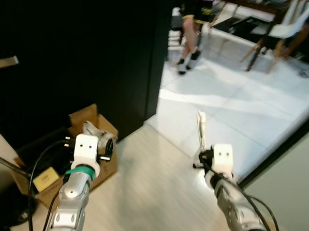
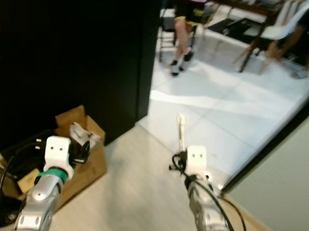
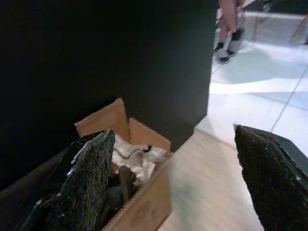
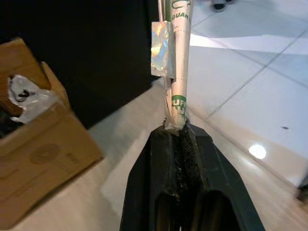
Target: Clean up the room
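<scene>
Your right gripper (image 4: 179, 126) is clamped on the lower end of a flattened white paper tube (image 4: 179, 57) with green print and a silver foil patch on its side; the tube points forward, nearly level, out of the closed fingers, held in the air above the seam where the pale wood floor (image 1: 148, 198) meets the white tiled floor (image 1: 237, 106); your left gripper (image 3: 175, 168) has its two black fingers (image 3: 89, 178) spread wide and grips nothing; it hangs just above the near edge of an open cardboard box (image 1: 103, 167); the box sits on the wood floor against the black wall (image 1: 78, 52), near that wall's outer corner, with crumpled white plastic (image 3: 137, 156) and dark items inside; black cables (image 1: 40, 157) lie beside the box on its far side from the tiles; on the tiles, well apart from both grippers, a person's legs (image 1: 188, 38) in dark shoes stand by a table and a white chair (image 1: 284, 28).
</scene>
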